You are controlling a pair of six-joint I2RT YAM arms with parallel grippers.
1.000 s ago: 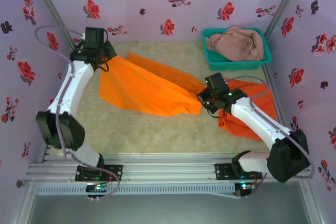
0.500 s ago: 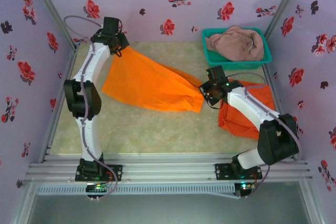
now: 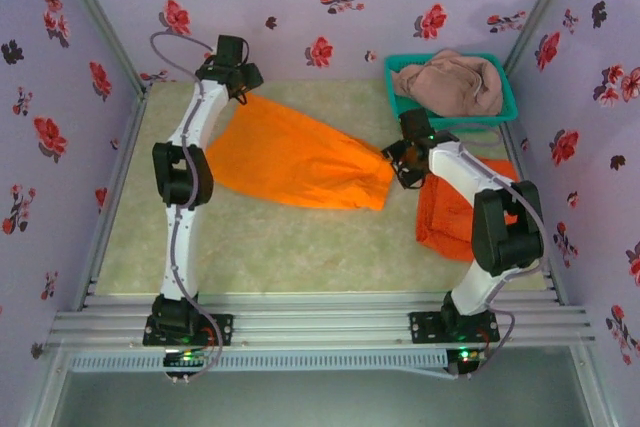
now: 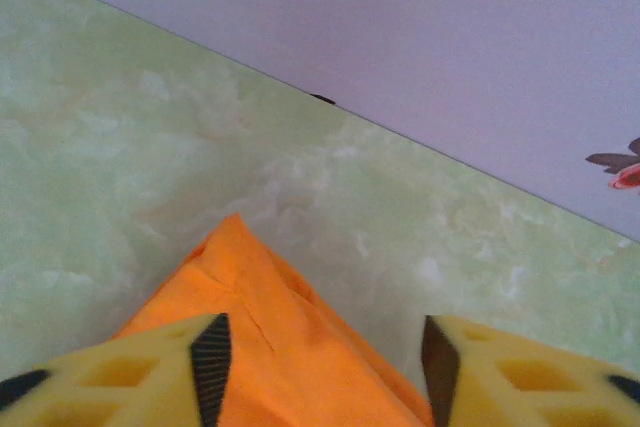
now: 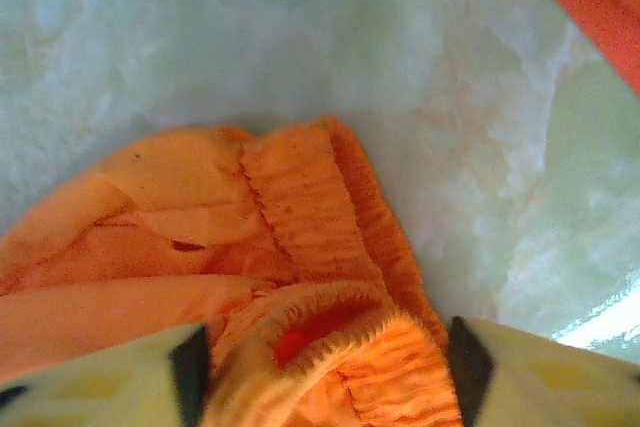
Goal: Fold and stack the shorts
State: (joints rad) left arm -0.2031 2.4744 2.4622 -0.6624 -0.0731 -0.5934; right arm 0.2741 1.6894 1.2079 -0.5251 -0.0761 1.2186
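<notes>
Both arms reach farther back vs 1s ago, orange shorts [image 3: 300,157] flat mid-table. left gripper [image 4: 320,347] at shorts' 11 o'clock, right gripper [image 5: 320,357] at 3. Both claws wide, cloth loose btwn pads.

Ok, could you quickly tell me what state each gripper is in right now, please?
Left gripper: open, jaws apart over a corner of the spread bright orange cloth shorts.
Right gripper: open, astride those shorts' gathered waistband.

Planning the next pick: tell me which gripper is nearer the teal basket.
Right. The right gripper sits in front of the teal basket, at the spread orange shorts' waistband end; the left gripper is across the table at their far-left corner.
</notes>
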